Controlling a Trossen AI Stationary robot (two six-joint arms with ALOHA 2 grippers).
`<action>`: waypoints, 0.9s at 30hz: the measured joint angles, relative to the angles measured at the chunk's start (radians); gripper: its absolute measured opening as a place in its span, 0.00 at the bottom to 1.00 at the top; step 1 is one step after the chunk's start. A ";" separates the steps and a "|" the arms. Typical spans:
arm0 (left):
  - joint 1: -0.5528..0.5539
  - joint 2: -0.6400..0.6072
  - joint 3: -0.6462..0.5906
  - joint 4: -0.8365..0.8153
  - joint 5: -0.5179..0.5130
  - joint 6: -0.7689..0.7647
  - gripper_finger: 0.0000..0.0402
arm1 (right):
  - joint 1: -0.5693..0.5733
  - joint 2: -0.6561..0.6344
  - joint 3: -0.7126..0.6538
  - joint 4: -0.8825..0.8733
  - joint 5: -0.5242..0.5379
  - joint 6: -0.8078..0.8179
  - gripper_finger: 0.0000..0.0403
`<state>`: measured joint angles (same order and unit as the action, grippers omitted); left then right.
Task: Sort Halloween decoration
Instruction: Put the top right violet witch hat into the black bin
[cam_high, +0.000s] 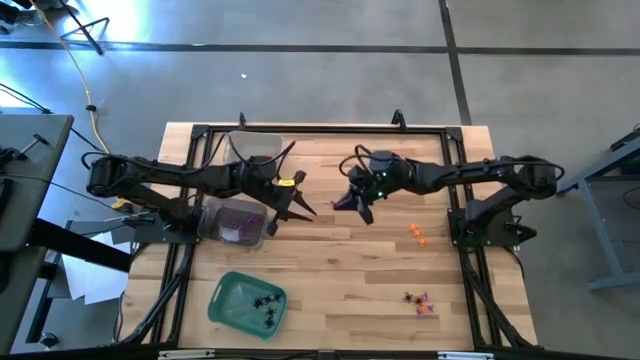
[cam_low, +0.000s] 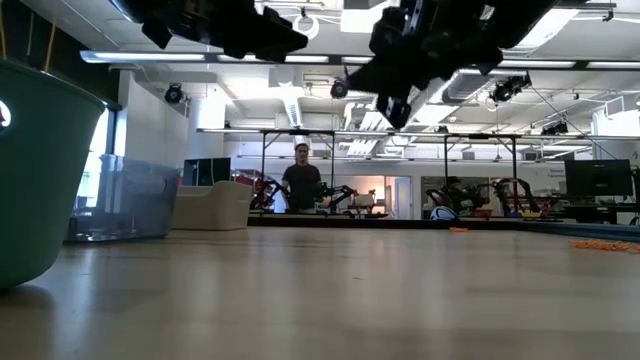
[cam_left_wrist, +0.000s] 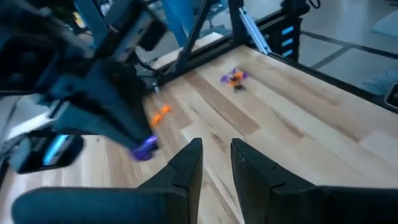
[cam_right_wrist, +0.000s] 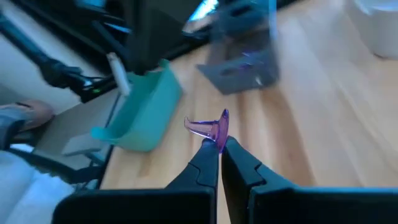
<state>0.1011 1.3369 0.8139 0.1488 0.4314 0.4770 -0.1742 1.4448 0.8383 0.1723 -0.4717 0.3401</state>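
The right claw is clamped on a purple trinket and holds it above the middle of the tabletop. The left claw, a little apart and empty, hangs near the clear tray with purple pieces

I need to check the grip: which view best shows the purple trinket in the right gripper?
The right wrist view: purple trinket pinched at the right gripper tips. High view: small purple speck; left wrist: blurred; low: not discernible.
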 joint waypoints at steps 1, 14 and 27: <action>-0.009 0.000 0.000 0.010 -0.012 0.000 0.17 | 0.016 0.000 0.000 0.017 0.000 0.000 0.00; -0.079 0.007 0.000 0.082 -0.075 0.022 0.33 | 0.112 0.000 0.000 0.066 0.007 -0.002 0.00; -0.068 0.076 0.000 0.218 0.002 0.014 0.48 | 0.112 -0.001 0.000 0.107 0.044 0.000 0.00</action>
<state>0.0334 1.4128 0.8139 0.3672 0.4336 0.4908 -0.0624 1.4441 0.8387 0.2790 -0.4274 0.3397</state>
